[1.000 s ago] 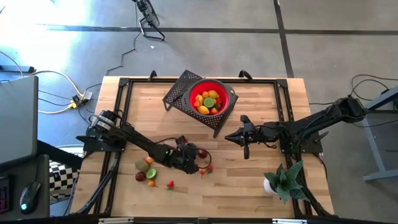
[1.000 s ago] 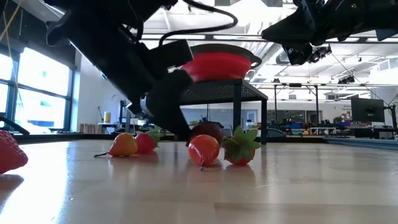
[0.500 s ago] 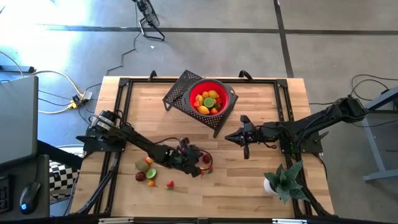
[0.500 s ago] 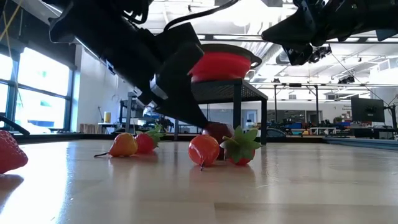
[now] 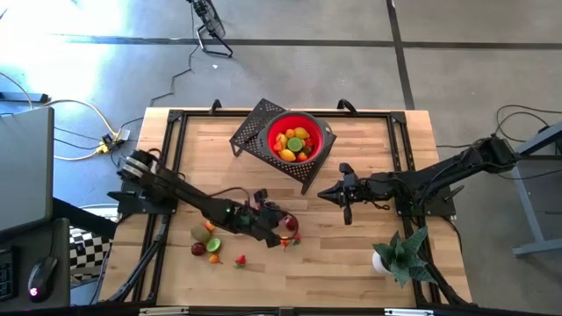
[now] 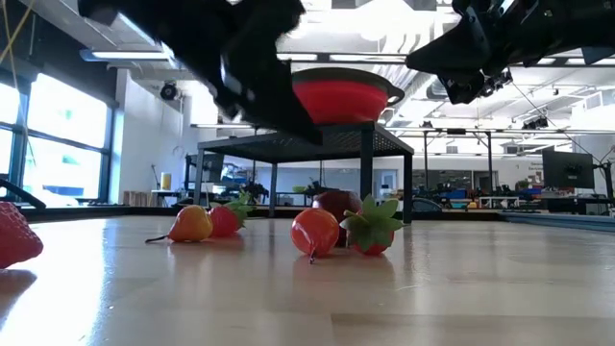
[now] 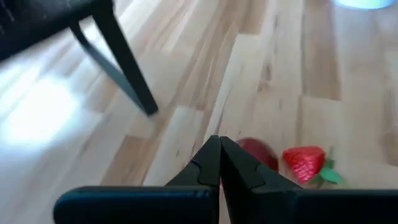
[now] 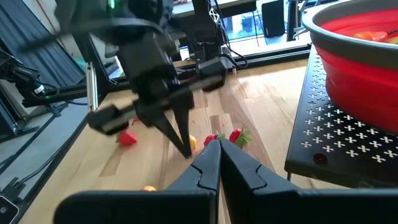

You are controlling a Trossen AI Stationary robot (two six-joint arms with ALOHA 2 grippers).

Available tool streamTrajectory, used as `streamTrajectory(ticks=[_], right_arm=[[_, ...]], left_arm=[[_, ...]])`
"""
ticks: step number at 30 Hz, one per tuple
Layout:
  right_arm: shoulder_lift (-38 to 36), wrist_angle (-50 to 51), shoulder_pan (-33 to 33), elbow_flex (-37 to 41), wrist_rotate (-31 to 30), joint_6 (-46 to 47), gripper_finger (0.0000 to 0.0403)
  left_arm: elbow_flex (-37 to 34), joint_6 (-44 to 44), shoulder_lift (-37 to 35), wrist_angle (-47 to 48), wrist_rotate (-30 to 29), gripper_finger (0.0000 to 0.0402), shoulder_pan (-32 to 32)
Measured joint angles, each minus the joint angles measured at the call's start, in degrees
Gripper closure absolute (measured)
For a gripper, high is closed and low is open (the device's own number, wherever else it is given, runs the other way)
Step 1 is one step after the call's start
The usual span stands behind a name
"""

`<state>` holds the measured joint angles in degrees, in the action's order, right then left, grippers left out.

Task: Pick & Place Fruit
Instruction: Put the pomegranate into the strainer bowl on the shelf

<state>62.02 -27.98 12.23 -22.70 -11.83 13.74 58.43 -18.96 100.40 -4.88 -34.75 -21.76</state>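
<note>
Left gripper [image 5: 279,230] jaws closed, empty, above fruit [image 5: 291,226] at desk [image 5: 351,263] 6 o'clock; right gripper [image 5: 323,193] closed, 3 o'clock.

Low view: a strawberry [image 6: 17,234] is cut off by the left edge; left arm [image 6: 216,53] cropped at the top. Left wrist view: the dark red fruit [image 7: 256,152] partly hidden behind closed fingers [image 7: 205,168]

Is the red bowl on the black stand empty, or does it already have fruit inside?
Not empty. The high view shows the round red bowl on the black perforated metal stand holding several small yellow, orange and green toy fruits.
</note>
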Motion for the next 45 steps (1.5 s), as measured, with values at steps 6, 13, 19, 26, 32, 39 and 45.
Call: streamTrajectory(ticks=[6, 13, 19, 26, 32, 39, 45], right_arm=[[0.0, 0.3, 0.0, 0.0, 0.0, -1.2, 0.0399], [0.0, 0.7, 0.0, 0.0, 0.0, -1.9, 0.0399], [0.0, 0.8, 0.0, 0.0, 0.0, -2.0, 0.0399], [0.0, 0.3, 0.0, 0.0, 0.0, -2.0, 0.0399], [0.0, -0.2, 0.0, 0.0, -3.8, -2.0, 0.0399], [0.0, -1.0, 0.0, -0.9, -6.7, -3.2, 0.0399], [0.8, 0.0, 0.0, -4.7, -6.7, -5.0, 0.0399]], left_arm=[[0.0, 2.2, -2.6, 2.3, 1.6, 0.0401, -1.5], [-0.1, 1.5, -2.6, 7.1, -4.6, 0.0401, -4.6], [-7.2, 0.3, -4.6, 0.1, -2.4, 0.0401, -4.5], [-18.9, 5.4, -12.7, -14.0, 0.0, 0.0401, -4.5], [-28.3, 12.1, -22.2, -22.3, 5.4, 0.0401, -4.5], [-37.7, 17.5, -32.2, -28.6, 8.2, 0.0401, -4.5], [-42.9, 17.8, -40.3, -28.2, 11.6, 0.0401, -3.1]])
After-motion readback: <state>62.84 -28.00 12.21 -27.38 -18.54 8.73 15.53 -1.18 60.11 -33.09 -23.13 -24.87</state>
